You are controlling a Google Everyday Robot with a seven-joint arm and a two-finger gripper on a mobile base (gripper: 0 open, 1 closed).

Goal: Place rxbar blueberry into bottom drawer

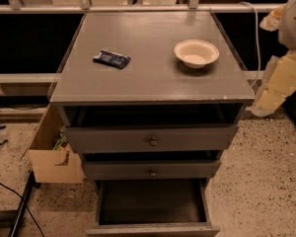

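Note:
The rxbar blueberry (pixel 111 59) is a small dark blue bar lying flat on the left part of the grey cabinet top (pixel 148 83). The bottom drawer (pixel 153 229) is pulled out, and its dark interior is empty. My gripper (pixel 266 100) shows as a cream-coloured piece at the right edge. It hangs beside the cabinet's right front corner, far from the bar and holding nothing that I can see.
A cream-white round bowl (pixel 196 53) stands on the right of the cabinet top. The two upper drawers (pixel 151 139) with round knobs sit slightly open. An open cardboard box (pixel 52 157) stands on the floor to the left, with dark cables beside it.

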